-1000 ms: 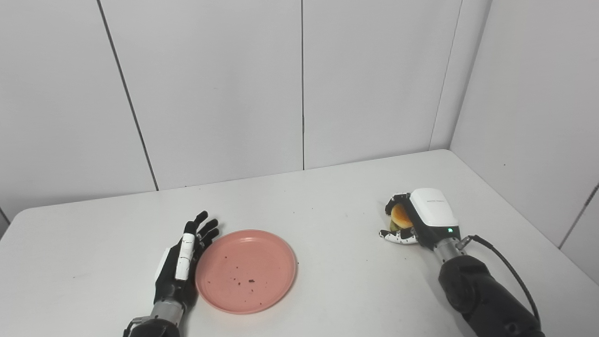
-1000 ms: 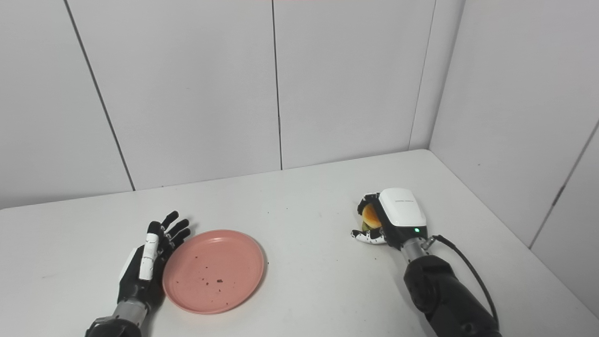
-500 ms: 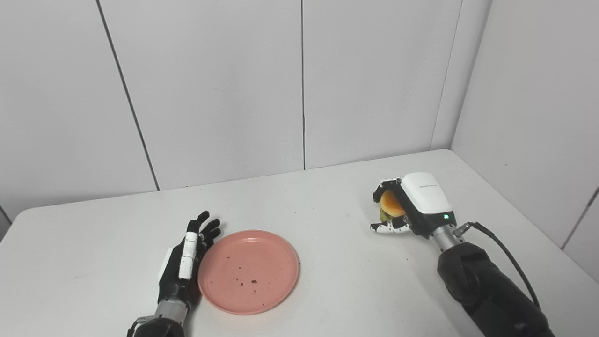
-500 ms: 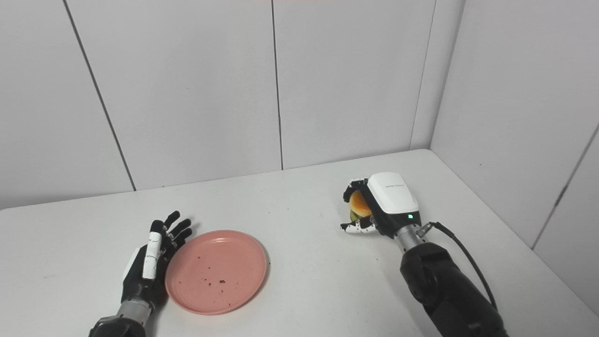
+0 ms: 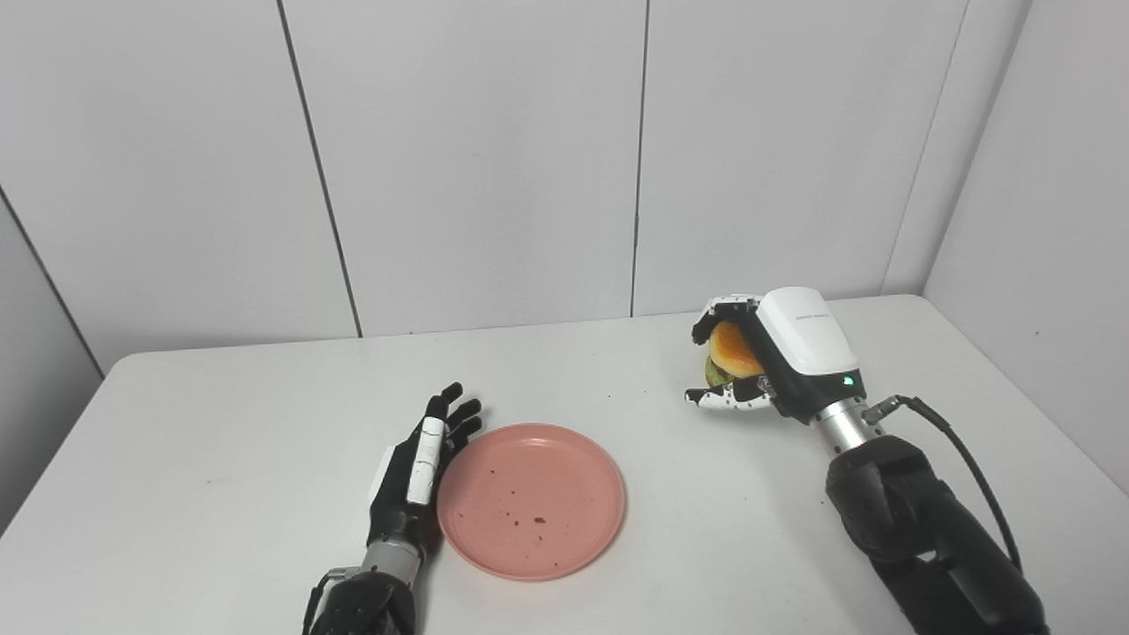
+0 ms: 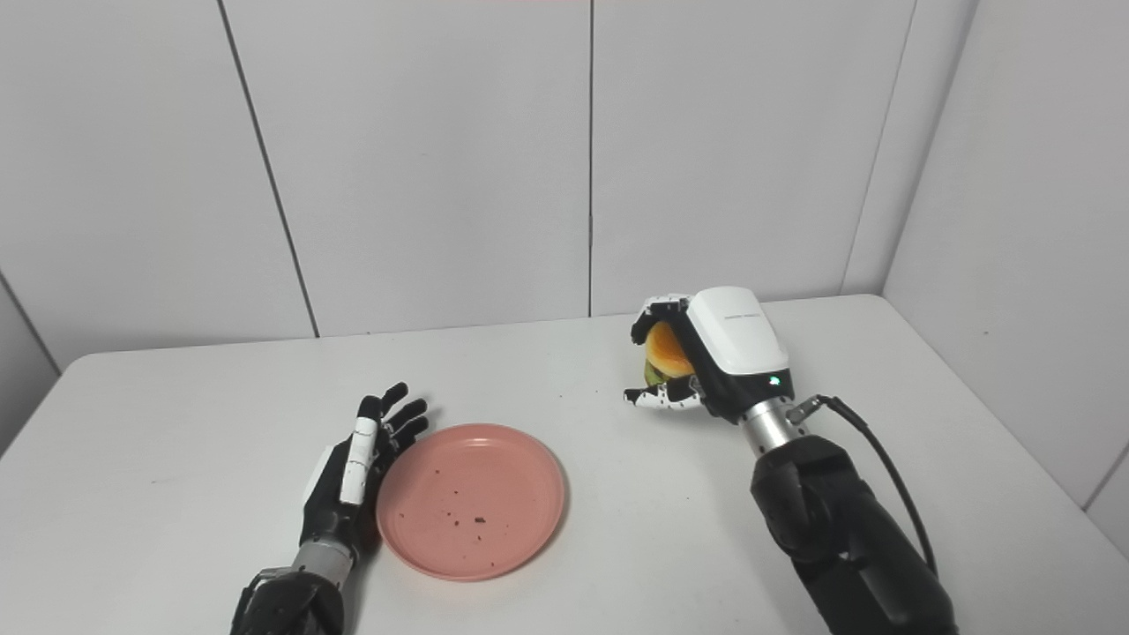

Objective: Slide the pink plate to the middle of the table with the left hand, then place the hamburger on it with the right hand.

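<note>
I've got the hamburger [image 5: 731, 351] wrapped in my right hand [image 5: 776, 362], up off the table [image 5: 220, 459]. Left hand [image 5: 414, 476] on its edge, fingers spread, against the pink plate [image 5: 531, 500] rim mid-table. Risk: loose hold, burger drops short of plate or clips the rim.

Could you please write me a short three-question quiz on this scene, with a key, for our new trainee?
1. True or false: the right hand holds the hamburger.
2. The left hand is: A) on top of the plate, B) open beside its left rim, C) lifted off the table.
3. Fill in: dark ____ lie on the pink plate.

Key: 1 true. 2 B. 3 crumbs.
</note>
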You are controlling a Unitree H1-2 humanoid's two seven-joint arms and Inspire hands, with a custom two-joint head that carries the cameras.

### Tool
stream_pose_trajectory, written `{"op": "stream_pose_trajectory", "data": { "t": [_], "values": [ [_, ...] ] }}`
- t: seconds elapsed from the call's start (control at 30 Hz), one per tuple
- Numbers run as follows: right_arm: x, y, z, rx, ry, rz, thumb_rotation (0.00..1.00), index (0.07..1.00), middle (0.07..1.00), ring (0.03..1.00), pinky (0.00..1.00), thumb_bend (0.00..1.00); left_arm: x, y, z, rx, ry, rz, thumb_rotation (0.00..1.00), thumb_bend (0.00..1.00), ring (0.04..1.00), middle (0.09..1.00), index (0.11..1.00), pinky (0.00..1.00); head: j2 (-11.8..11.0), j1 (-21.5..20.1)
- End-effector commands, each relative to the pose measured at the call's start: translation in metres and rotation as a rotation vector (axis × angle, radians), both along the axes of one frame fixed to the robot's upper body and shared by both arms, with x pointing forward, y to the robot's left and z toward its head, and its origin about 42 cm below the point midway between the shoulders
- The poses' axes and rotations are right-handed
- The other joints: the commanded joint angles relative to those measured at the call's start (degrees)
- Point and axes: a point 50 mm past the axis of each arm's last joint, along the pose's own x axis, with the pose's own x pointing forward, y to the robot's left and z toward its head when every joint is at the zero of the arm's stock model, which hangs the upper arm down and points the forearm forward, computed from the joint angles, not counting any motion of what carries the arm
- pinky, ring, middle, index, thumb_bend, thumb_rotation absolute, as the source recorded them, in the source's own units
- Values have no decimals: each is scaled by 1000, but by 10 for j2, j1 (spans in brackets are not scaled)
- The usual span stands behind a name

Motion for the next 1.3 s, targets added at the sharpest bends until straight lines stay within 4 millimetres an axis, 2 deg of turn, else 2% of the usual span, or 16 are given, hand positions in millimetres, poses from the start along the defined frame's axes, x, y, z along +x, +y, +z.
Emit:
{"op": "stream_pose_trajectory", "data": {
  "t": [0.0, 0.13, 0.27, 0.33, 0.4, 0.63, 0.9, 0.97, 1.27],
  "values": [
    [8, 7, 29, 2, -89, 47, 0, 444, 534, 376, 308, 520, 2, -20, 10, -13, -4, -38, 910, 836, 883, 859, 883, 955, 1, 6],
    [13, 12, 25, 3, -84, 90, 0, 442, 532, 383, 318, 520, 1, -28, 11, -17, -6, -44, 921, 818, 892, 864, 894, 963, 1, 38],
    [19, 20, 18, 25, -80, 118, 0, 458, 515, 346, 286, 523, 1, -33, 10, -16, 1, -47, 924, 814, 893, 861, 896, 961, -1, 52],
    [21, 25, 15, 38, -75, 127, 0, 454, 520, 363, 301, 521, 2, -35, 10, -14, 3, -47, 925, 813, 888, 857, 897, 960, -2, 57],
    [22, 34, 13, 46, -59, 140, 0, 453, 525, 410, 345, 520, 2, -37, 9, -9, 6, -47, 930, 811, 887, 856, 896, 957, -4, 60],
    [23, 68, 5, 36, -46, 226, 0, 458, 524, 353, 283, 521, 3, -45, 7, -13, 6, -50, 925, 802, 907, 865, 896, 986, -7, 78],
    [19, 101, -5, 50, -36, 311, 0, 456, 521, 371, 328, 522, 3, -51, 7, -10, 10, -35, 909, 816, 895, 841, 882, 955, -9, 86],
    [18, 108, -6, 60, -31, 333, 0, 475, 482, 334, 280, 526, 3, -51, 7, -8, 10, -36, 913, 817, 891, 836, 885, 952, -9, 87],
    [10, 128, -9, 83, -20, 391, 0, 492, 427, 318, 273, 525, 4, -49, 4, -1, 5, -40, 928, 830, 887, 853, 883, 954, -9, 89]
  ]
}}
